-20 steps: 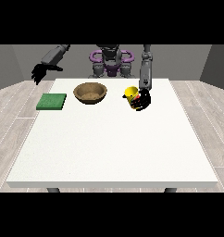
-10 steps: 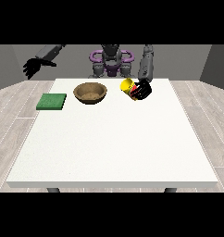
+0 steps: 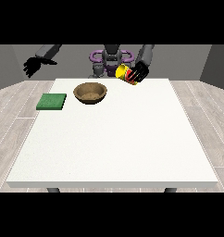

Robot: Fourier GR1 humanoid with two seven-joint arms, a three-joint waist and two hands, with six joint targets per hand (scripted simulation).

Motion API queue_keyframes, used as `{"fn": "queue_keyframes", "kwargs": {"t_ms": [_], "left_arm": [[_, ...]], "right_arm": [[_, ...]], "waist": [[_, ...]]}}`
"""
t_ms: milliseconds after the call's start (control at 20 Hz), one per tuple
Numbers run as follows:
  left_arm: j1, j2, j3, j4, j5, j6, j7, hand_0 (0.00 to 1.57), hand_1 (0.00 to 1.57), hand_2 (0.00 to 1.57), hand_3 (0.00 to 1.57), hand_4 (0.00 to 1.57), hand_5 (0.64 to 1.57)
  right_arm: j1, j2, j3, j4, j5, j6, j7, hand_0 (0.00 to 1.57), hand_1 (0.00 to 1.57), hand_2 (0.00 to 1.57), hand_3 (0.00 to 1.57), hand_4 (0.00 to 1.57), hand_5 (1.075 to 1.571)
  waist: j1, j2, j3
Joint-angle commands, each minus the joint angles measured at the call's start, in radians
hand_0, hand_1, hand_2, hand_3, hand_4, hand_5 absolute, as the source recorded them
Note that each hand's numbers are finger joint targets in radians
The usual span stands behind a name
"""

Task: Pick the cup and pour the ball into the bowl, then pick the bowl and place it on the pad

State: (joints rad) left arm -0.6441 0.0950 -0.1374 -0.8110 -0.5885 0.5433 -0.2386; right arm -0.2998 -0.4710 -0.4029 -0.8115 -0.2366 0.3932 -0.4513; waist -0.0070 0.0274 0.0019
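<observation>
A yellow cup [image 3: 124,73] with a red band hangs in the air above the table's far edge, tilted with its mouth towards the view's left. The hand at the view's right [image 3: 137,73] is curled round it. The cup is to the right of and higher than the brown wooden bowl [image 3: 90,92], which stands on the white table [image 3: 114,139]. A green pad [image 3: 52,101] lies flat left of the bowl. The hand at the view's left [image 3: 31,66] is raised off the table's left side, its fingers hanging relaxed. The ball is not visible.
The robot's purple and grey torso [image 3: 111,60] stands behind the table's far edge. Grey plank floor [image 3: 14,111] surrounds the table.
The hand at the view's right has lifted the cup higher and carried it left towards the bowl, tilting it more. The hand at the view's left has moved further out and up slightly.
</observation>
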Motion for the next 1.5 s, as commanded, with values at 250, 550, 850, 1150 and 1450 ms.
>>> {"fn": "queue_keyframes", "kwargs": {"t_ms": [250, 550, 850, 1150, 1450], "left_arm": [[-0.035, -0.029, -0.163, -0.041, -0.284, -0.015, 0.252, 1.35, 1.35, 1.57, 1.57, 1.05, 1.569], [-0.091, -0.093, -0.274, -0.035, -0.467, -0.063, 0.413, 0.94, 0.94, 1.57, 1.57, 0.91, 1.571], [-0.145, -0.095, -0.444, -0.086, -0.592, -0.047, 0.648, 0.55, 0.55, 1.57, 1.57, 0.93, 1.565], [-0.158, -0.095, -0.512, -0.100, -0.694, -0.124, 0.670, 0.37, 0.37, 1.57, 1.57, 0.90, 1.570], [-0.112, -0.095, -0.650, -0.111, -0.768, -0.210, 0.752, 0.00, 0.00, 1.57, 1.57, 0.91, 1.547]], "right_arm": [[0.052, 0.004, -0.014, 0.124, 0.028, -0.006, -0.116, 0.00, 0.00, 0.00, 0.00, 0.00, 1.554], [0.015, 0.001, -0.009, 0.157, 0.044, -0.044, -0.112, 0.00, 0.00, 0.00, 0.00, 0.00, 1.547], [-0.126, -0.067, -0.006, 0.189, 0.033, -0.002, -0.040, 0.00, 0.00, 0.00, 0.18, 0.00, 1.534], [-0.162, 0.018, 0.037, 0.170, 0.068, -0.092, -0.046, 0.00, 0.00, 0.00, 0.27, 0.00, 1.527], [-0.259, 0.022, 0.039, 0.165, 0.037, -0.078, 0.042, 0.00, 0.00, 0.00, 0.25, 0.00, 1.525]], "waist": [[0.069, -0.060, -0.0005], [0.068, -0.059, -0.0006], [0.027, 0.011, -0.0007], [0.027, 0.017, -0.0011], [-0.023, 0.023, -0.0014]]}}
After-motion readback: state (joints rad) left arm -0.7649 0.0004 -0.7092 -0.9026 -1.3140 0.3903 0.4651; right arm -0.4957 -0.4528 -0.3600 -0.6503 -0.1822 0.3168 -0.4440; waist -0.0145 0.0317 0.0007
